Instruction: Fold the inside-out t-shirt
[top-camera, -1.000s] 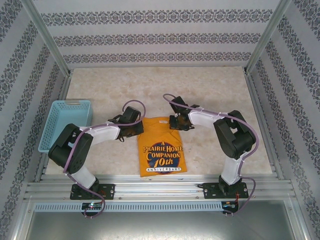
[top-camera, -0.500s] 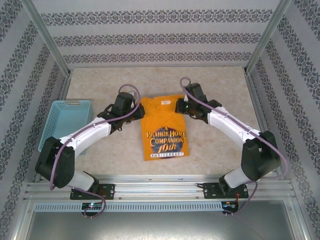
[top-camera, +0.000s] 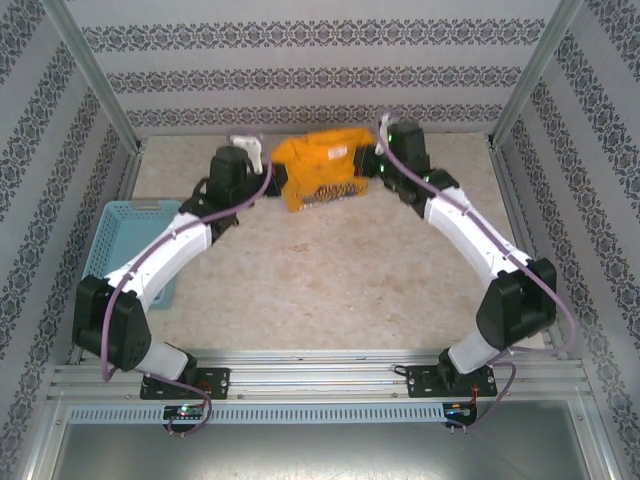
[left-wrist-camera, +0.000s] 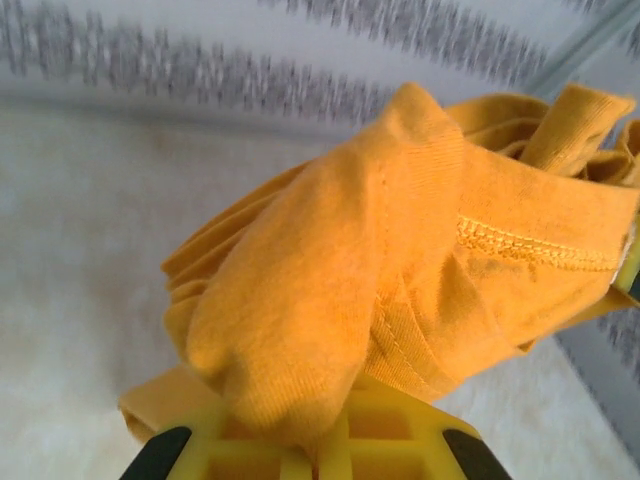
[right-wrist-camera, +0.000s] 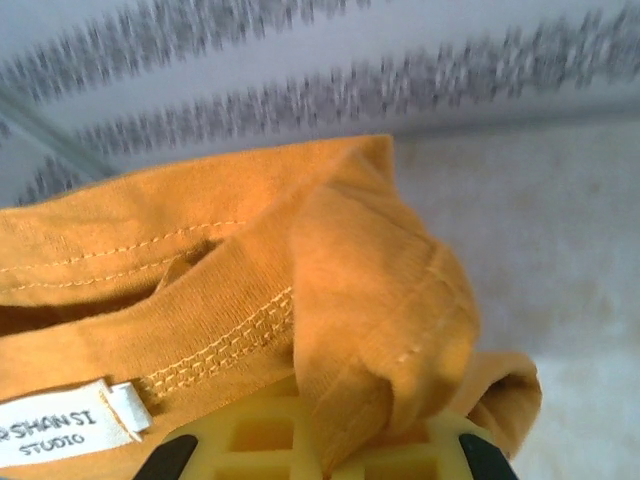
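Currently: both arms are stretched to the far side of the table (top-camera: 330, 290). The t-shirt (top-camera: 320, 168) is bunched between my two pincers, close under the patterned back wall (top-camera: 320, 80). I cannot tell whether its lower edge touches the tabletop.

Left pincer (top-camera: 270, 172): clamped together on a thick wad of cloth at the shirt's left end. In the left wrist view the fabric (left-wrist-camera: 400, 250) spills over my yellow fingers (left-wrist-camera: 380, 430), and a stitched hem (left-wrist-camera: 530, 245) runs across to the right.

Right pincer (top-camera: 376, 162): clamped together on the shirt's right end. In the right wrist view a fold of cloth (right-wrist-camera: 380, 300) drapes down between my fingers (right-wrist-camera: 250, 440). The ribbed neckband (right-wrist-camera: 210, 320) lies just to the left, with a white label (right-wrist-camera: 60, 425) sewn under it.

Edges: part of the dark lettering (top-camera: 325, 192) shows along the near edge of the bundle. The rest facing up is plain orange.

Open room:
- Near side: the tabletop is wide and bare from the shirt back to my bases.
- Far side: the room is tight, with the wall just beyond the bundle.
- Left: a blue basket (top-camera: 145, 205) sits at the table edge, just beside my left forearm.
- Right: my right arm runs near the side rail.
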